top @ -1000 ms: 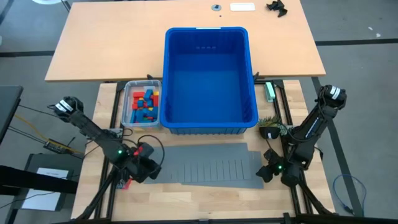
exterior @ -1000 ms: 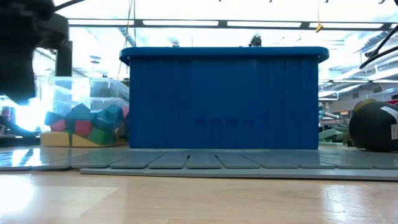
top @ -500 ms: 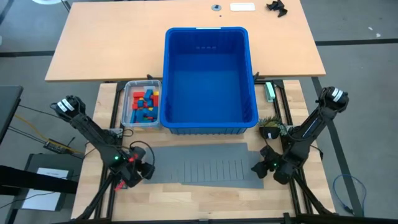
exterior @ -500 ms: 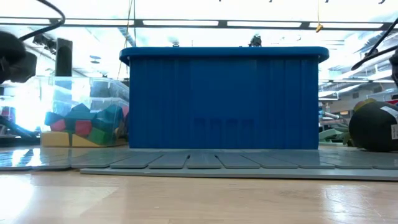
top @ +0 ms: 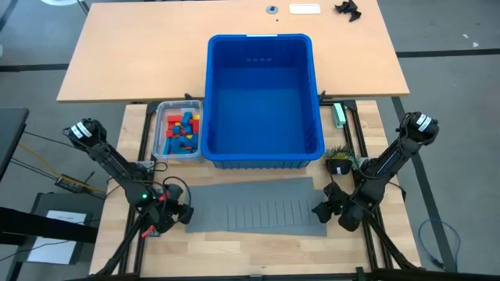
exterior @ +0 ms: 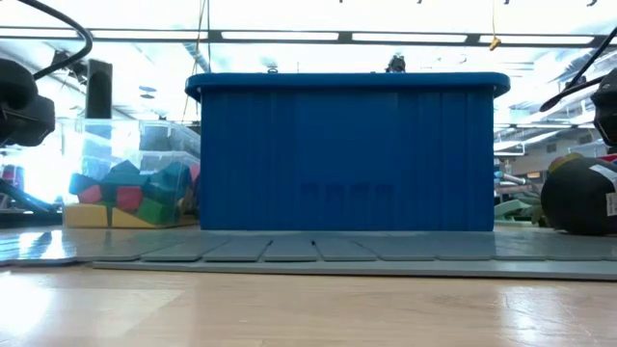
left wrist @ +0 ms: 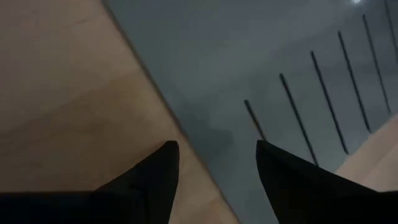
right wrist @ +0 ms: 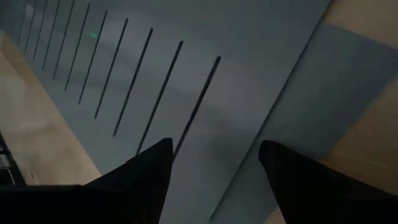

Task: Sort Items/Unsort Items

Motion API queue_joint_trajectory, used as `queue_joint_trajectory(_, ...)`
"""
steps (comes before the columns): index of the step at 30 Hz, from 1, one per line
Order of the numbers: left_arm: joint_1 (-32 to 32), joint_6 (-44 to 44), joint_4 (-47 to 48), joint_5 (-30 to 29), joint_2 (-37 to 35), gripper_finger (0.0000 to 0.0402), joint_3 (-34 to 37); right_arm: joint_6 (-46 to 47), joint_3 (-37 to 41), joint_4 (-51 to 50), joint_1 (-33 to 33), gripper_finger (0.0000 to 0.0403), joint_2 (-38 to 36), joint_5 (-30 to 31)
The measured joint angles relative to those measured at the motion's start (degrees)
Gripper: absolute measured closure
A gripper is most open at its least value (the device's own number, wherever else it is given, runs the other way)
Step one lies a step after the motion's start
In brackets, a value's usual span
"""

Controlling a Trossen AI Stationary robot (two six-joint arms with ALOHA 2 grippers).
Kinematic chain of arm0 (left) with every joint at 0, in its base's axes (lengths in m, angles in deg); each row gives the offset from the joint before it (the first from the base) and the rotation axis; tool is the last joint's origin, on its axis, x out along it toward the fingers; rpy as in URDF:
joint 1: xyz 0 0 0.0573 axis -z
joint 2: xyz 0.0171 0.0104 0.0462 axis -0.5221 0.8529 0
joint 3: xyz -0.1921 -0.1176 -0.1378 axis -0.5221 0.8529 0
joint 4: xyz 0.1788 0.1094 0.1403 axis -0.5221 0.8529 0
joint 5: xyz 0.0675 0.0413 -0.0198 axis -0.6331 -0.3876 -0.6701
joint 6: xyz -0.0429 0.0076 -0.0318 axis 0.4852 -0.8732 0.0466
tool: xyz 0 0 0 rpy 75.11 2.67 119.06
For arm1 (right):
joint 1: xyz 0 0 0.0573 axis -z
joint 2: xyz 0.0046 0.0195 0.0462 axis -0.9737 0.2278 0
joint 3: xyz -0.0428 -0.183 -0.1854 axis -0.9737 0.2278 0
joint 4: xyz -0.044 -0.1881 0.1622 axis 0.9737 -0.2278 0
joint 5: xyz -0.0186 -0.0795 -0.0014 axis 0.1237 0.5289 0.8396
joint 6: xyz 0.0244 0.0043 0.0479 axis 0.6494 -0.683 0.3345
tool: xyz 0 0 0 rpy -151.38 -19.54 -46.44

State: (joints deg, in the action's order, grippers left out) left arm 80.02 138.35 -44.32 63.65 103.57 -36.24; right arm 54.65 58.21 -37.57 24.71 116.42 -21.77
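Two hands, left (top: 181,212) and right (top: 322,209), hung spread over opposite ends of the grey sheet (top: 254,205); blocks (top: 179,131) lay well beyond the left.

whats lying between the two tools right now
The grey slotted divider sheets, lying flat on the table in the high view, with the left tool at one end and the right tool at the other.
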Motion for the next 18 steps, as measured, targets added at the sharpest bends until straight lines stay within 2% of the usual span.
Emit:
queue_joint_trajectory(11,0.0,-2.7,-3.3,-2.3,3.0,0.0178,0.1,-2.0,-0.2,4.5,0.0,0.0150,5.3,1.0)
queue_joint_trajectory(18,0.1,-2.9,-3.4,-2.7,4.0,0.0178,0.0,-2.4,0.1,6.5,-1.6,0.0165,5.8,5.3)
